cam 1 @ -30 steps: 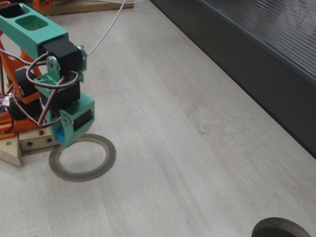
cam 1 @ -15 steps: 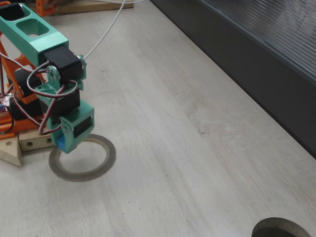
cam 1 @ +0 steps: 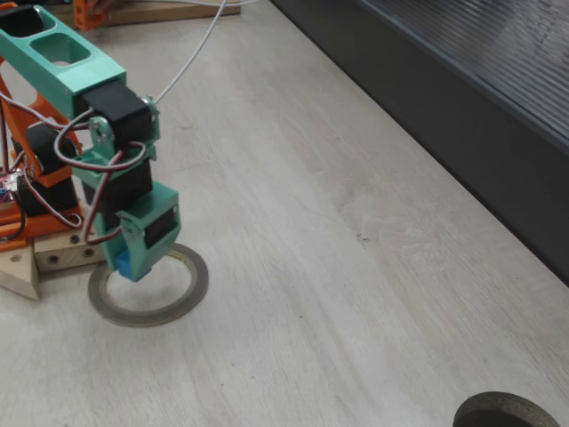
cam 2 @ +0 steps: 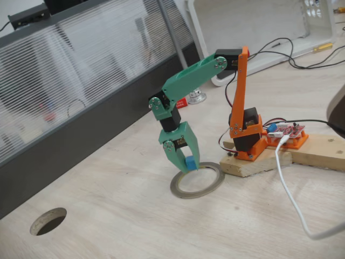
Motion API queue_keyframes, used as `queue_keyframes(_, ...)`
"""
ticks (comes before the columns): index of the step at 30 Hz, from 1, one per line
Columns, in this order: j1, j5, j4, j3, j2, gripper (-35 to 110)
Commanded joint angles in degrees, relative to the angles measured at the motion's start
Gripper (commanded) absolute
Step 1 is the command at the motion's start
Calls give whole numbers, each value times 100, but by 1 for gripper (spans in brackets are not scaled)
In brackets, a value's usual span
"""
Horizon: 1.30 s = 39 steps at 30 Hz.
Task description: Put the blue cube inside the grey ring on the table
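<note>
Your gripper (cam 2: 187,165), green, two-fingered, is clamped on the blue cube (cam 2: 190,162), holding it off the table (cam 1: 338,222) above the far-left rim of the grey ring (cam 1: 148,286) as a fixed view shows it. The ring lies flat on the pale wood just beside the wooden block (cam 2: 253,164) under the arm's orange base (cam 2: 246,135). Also listed for you: a white cable (cam 2: 294,202) trailing right, and a round hole (cam 2: 48,221) at the near left.

You have two fixed views. One looks steeply down from close above, the thin flat grey-brown ring (cam 1: 148,288) at lower left. The other stands farther back and lower, facing the opposite way. Both share that ring (cam 2: 197,181) and the pale whitewashed wood-grain table (cam 1: 338,267).
</note>
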Motion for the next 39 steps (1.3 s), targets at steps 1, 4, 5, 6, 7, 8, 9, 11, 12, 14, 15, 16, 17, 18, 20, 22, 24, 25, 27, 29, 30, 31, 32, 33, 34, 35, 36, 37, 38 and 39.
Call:
queue_keyframes(1,-448,9,53,26,79,0)
queue_keyframes(4,-510,9,53,35,79,0)
queue_keyframes(5,-510,9,53,35,79,0)
queue_keyframes(6,-501,9,53,35,79,0)
queue_keyframes(7,-501,9,53,35,79,0)
queue_keyframes(8,-501,9,97,35,79,0)
queue_keyframes(9,-492,9,105,44,79,0)
queue_keyframes(11,-492,9,70,202,79,0)
queue_keyframes(12,-492,9,53,360,79,0)
queue_keyframes(14,-492,9,44,633,79,0)
queue_keyframes(15,-492,9,44,686,79,0)
queue_keyframes(16,-492,9,44,694,79,0)
queue_keyframes(17,-492,9,44,694,79,0)
queue_keyframes(18,-492,9,44,694,79,0)
queue_keyframes(20,-492,9,35,694,79,0)
queue_keyframes(22,-492,9,35,694,79,0)
queue_keyframes(24,-483,9,26,712,79,0)
queue_keyframes(25,-483,9,9,729,79,0)
queue_keyframes(27,-483,9,-176,756,79,0)
queue_keyframes(29,-483,9,-466,765,79,0)
queue_keyframes(30,-483,9,-615,765,79,0)
queue_keyframes(31,-483,9,-738,765,79,0)
queue_keyframes(32,-483,9,-817,773,79,0)
queue_keyframes(33,-483,9,-853,773,79,0)
queue_keyframes(34,-483,9,-861,773,70,0)
queue_keyframes(35,-483,9,-861,773,35,0)
queue_keyframes(36,-483,9,-861,773,-44,0)
queue_keyframes(37,-483,9,-861,765,-141,0)
queue_keyframes(38,-483,9,-861,765,-229,0)
queue_keyframes(39,-483,9,-853,765,-281,0)
